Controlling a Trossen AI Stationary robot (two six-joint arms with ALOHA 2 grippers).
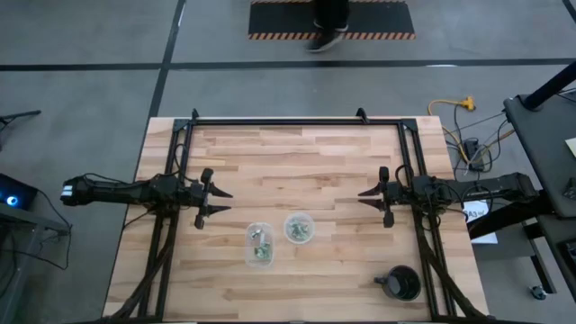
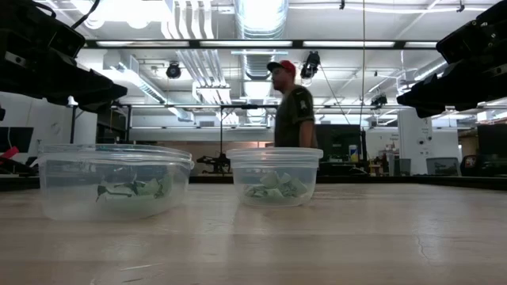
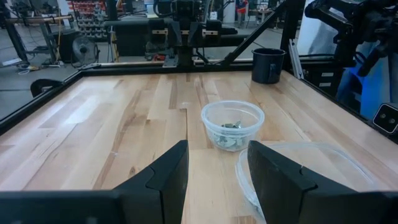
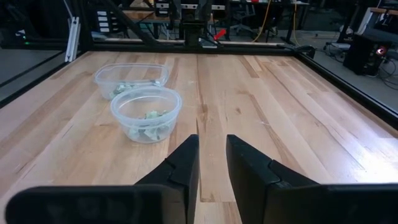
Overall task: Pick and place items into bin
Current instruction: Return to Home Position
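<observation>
Hovering at the table's [image 1: 297, 153] left and right sides, left gripper [image 1: 220, 201] and right gripper [image 1: 367, 199] face inward, jaws apart and empty; judged parked, the sorting appearing complete. Items [image 1: 299, 229] lie inside two clear bins [image 4: 126, 122] side by side between them, toward the near edge.

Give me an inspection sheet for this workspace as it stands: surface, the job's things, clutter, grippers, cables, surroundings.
Surface: wooden table; no loose packets seen outside the bins.
Job's things: pale green packets lie in the left clear bin; more lie in the right clear bin.
Clutter: black mug on the table's right side, apart from the bins.
Grippers: left gripper and right gripper are held above the table at either side, fingers open, holding nothing.
Cables: yellow cable on the floor off the table's right side.
Surroundings: a person behind the table.
</observation>
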